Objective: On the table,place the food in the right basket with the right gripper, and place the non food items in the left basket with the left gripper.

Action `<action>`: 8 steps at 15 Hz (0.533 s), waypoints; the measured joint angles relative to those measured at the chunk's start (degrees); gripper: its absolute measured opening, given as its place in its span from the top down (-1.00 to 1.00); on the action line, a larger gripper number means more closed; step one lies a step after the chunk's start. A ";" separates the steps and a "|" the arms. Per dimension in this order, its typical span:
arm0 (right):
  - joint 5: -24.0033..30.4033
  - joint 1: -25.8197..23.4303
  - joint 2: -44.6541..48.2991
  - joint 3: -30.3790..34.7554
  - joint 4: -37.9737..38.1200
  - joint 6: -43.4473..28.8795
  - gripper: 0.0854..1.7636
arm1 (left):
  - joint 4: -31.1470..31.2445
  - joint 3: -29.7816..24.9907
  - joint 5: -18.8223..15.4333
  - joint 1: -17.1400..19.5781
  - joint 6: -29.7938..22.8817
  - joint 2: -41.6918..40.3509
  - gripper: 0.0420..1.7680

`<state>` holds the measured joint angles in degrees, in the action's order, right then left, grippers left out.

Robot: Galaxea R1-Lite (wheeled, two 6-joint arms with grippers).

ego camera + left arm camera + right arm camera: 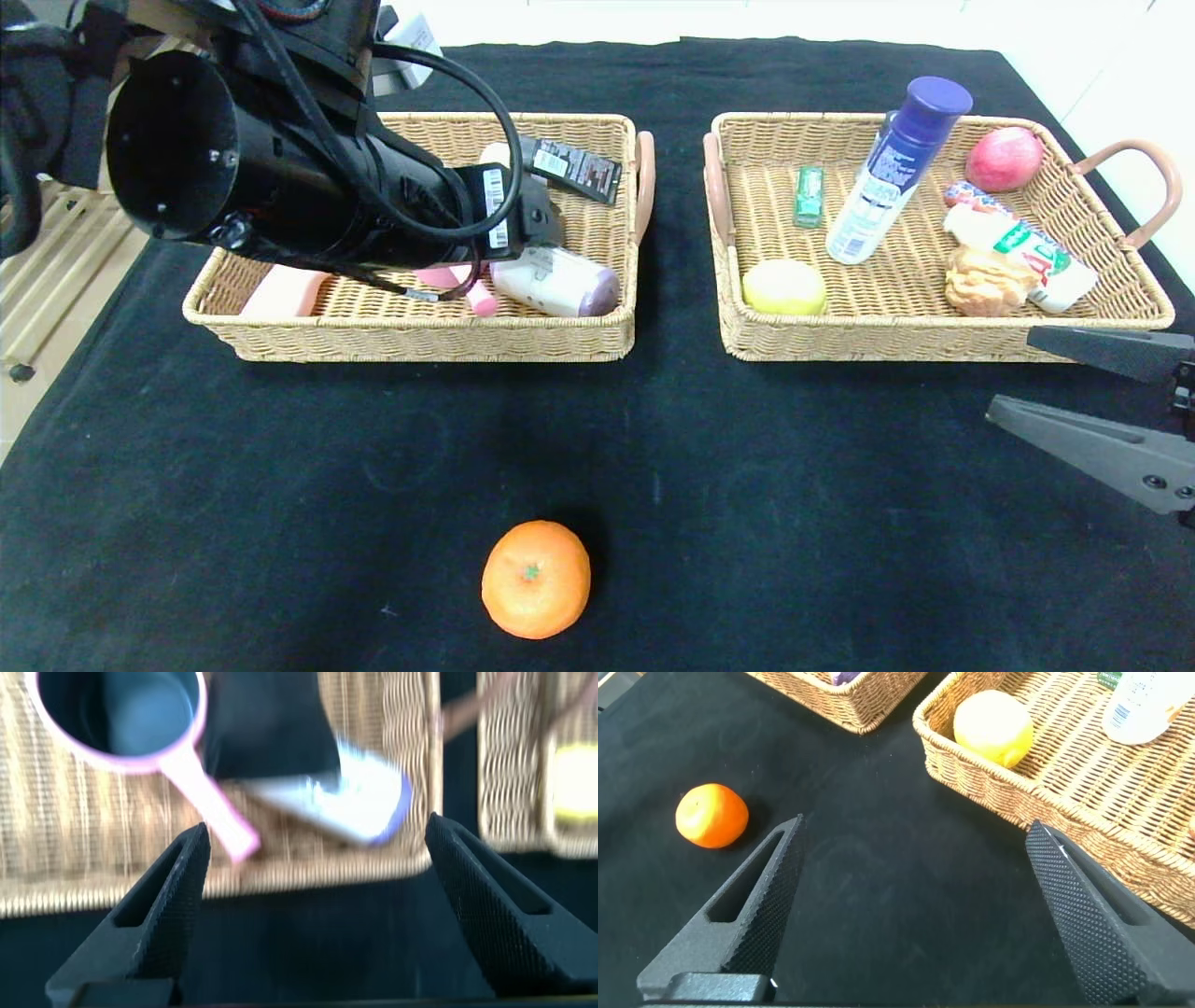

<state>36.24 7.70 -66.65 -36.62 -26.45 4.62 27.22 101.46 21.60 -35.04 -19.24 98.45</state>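
With the orange (536, 580) alone on the bench (840, 523) and the right gripper (910, 845) spread empty near the right basket (943, 338), the round fruit may roll away if one finger nudges it first, while the left gripper (313, 859), spread, hangs over the left basket (420, 341).

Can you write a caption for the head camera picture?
Lone orange waits on the table before two filled baskets.

Head high, downward — wrists close; orange (536, 580) shared with right wrist.
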 joint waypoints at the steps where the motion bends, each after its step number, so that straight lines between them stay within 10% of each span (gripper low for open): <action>1: 0.00 0.00 0.00 0.00 0.00 0.00 -0.94 | 2.01 -1.11 -0.07 -1.18 0.04 -0.83 -0.89; 8: 0.00 0.01 -0.05 -0.04 0.00 0.01 -0.94 | 15.08 -11.01 -0.13 -10.87 -1.23 -4.02 -0.92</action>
<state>36.24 7.72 -66.69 -36.66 -26.45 4.63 42.30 90.45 21.47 -45.91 -20.47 94.43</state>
